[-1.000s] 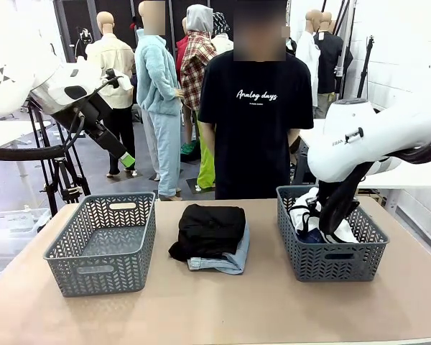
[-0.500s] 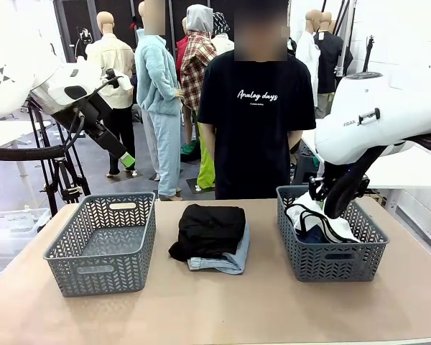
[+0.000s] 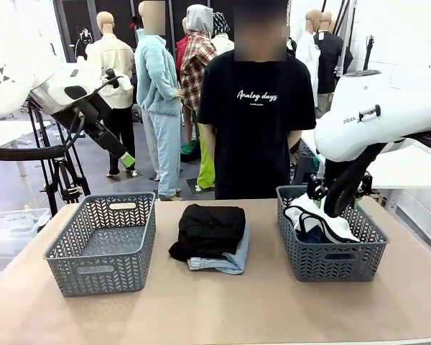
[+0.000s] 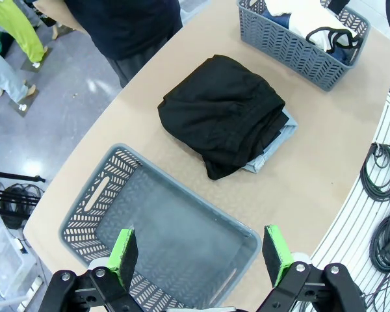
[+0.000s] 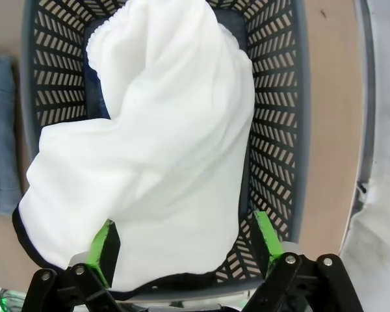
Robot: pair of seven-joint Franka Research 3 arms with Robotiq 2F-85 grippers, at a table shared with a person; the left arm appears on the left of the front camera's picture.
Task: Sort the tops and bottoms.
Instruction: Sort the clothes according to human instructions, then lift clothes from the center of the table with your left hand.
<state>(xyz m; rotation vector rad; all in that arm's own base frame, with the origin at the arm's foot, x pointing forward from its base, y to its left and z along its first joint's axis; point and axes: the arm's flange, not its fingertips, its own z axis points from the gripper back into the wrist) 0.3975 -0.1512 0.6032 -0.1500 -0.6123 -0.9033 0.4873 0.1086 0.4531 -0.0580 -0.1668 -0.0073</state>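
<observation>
The right pincer (image 5: 184, 244) hangs wide open and empty just above the white top (image 5: 156, 149), which lies over dark denim (image 3: 314, 234) in the right basket (image 5: 273, 97), while the black top (image 3: 210, 228) on pale jeans (image 3: 228, 263) waits unsorted on the table (image 3: 223, 313) beside the bare left basket (image 3: 100, 272).

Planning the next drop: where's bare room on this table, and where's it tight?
Bare: inside the left basket; the table along its near edge; gaps between the clothes pile and each basket. Tight: the right basket, filled by the white top, right gripper above it.
</observation>
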